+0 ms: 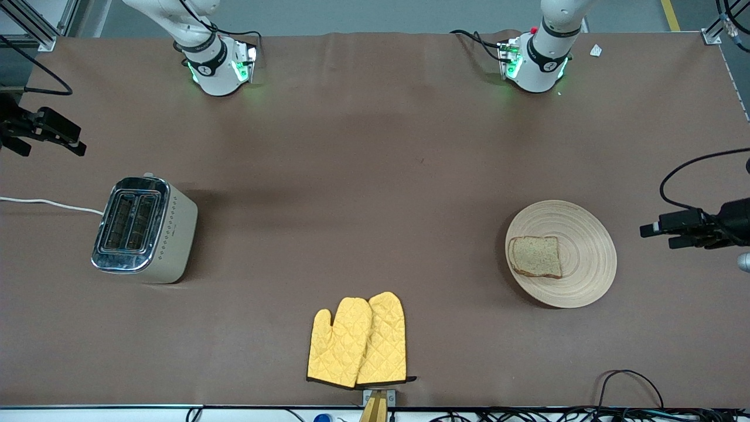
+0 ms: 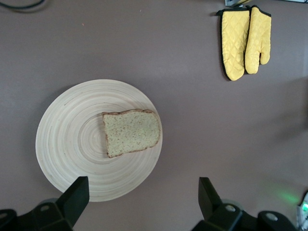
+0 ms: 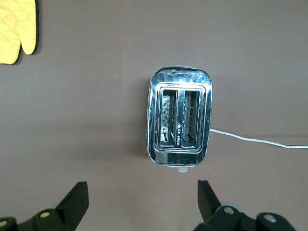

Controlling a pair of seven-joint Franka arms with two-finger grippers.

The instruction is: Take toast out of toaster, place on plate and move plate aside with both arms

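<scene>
The toast (image 1: pixel 535 256) lies flat on the round wooden plate (image 1: pixel 586 252) toward the left arm's end of the table, on the plate's half facing the table's middle. The left wrist view looks down on the toast (image 2: pixel 131 132) and plate (image 2: pixel 67 139). My left gripper (image 1: pixel 659 235) (image 2: pixel 143 202) is open and empty, high in the air beside the plate. My right gripper (image 1: pixel 53 146) (image 3: pixel 143 202) is open and empty, high beside the toaster (image 1: pixel 143 231).
The metal-topped toaster (image 3: pixel 180 118) stands toward the right arm's end with both slots empty and a white cord (image 3: pixel 260 141) trailing off. Two yellow oven mitts (image 1: pixel 357 340) (image 2: pixel 243 41) lie near the table's front edge, nearest the front camera.
</scene>
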